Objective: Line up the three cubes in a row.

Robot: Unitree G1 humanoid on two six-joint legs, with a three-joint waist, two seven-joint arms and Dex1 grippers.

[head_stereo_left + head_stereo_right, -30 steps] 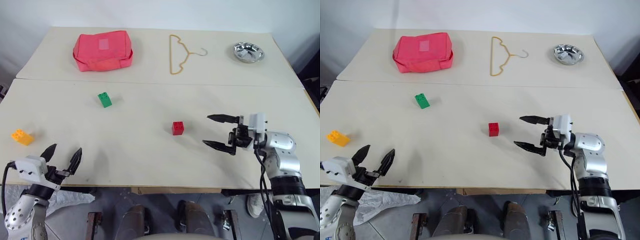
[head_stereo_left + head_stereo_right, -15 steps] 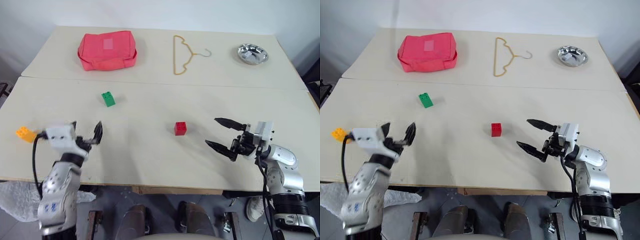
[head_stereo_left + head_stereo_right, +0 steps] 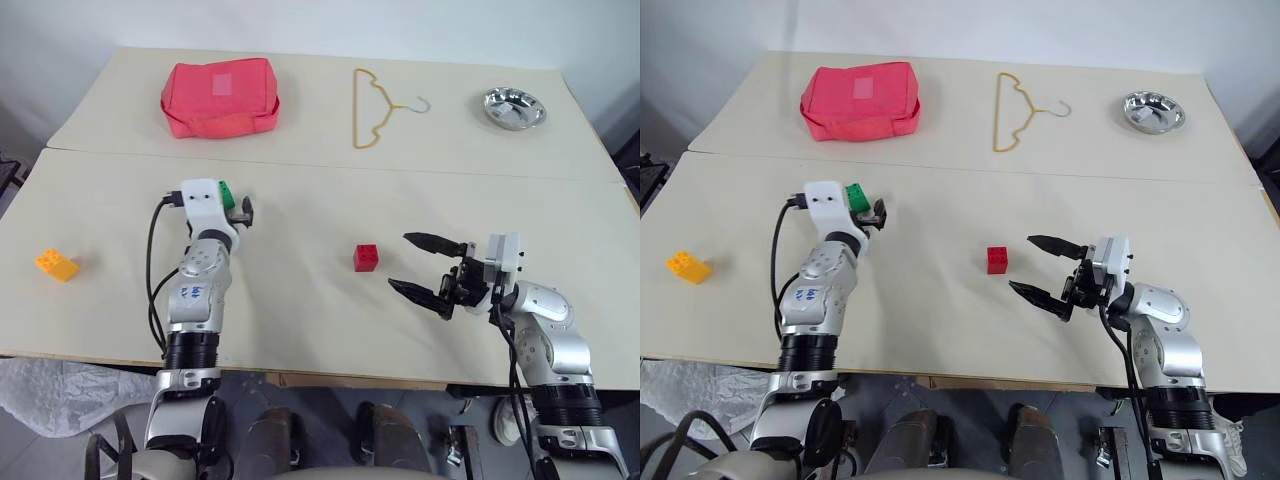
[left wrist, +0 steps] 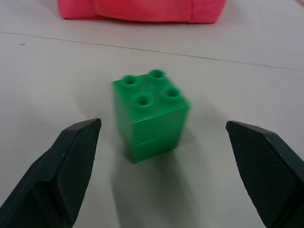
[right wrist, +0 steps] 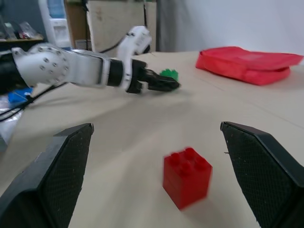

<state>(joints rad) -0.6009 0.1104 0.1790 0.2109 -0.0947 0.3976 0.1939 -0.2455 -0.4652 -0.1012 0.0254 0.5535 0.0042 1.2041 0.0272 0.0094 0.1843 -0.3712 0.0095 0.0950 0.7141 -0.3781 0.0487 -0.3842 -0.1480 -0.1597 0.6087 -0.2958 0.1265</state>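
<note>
My right pincer (image 5: 156,173) stands spread wide, a black finger (image 5: 54,178) on either side of the red cube (image 5: 186,176), which sits apart from both on the pale worktop (image 5: 118,142). Farther off, my left pincer (image 5: 164,84) reaches beside the green cube (image 5: 168,73), with the red pouch (image 5: 247,64) beyond.

Green cube (image 4: 149,114), red cube (image 5: 186,176) and orange cube (image 3: 56,265): smooth, slightly glossy plastic. Pouch (image 3: 221,96): matt red cloth. Bowl (image 3: 515,107): shiny metal. Table (image 3: 300,300): matt, smooth, cream. Tool fingers (image 4: 61,175): matt black, finely textured.
</note>
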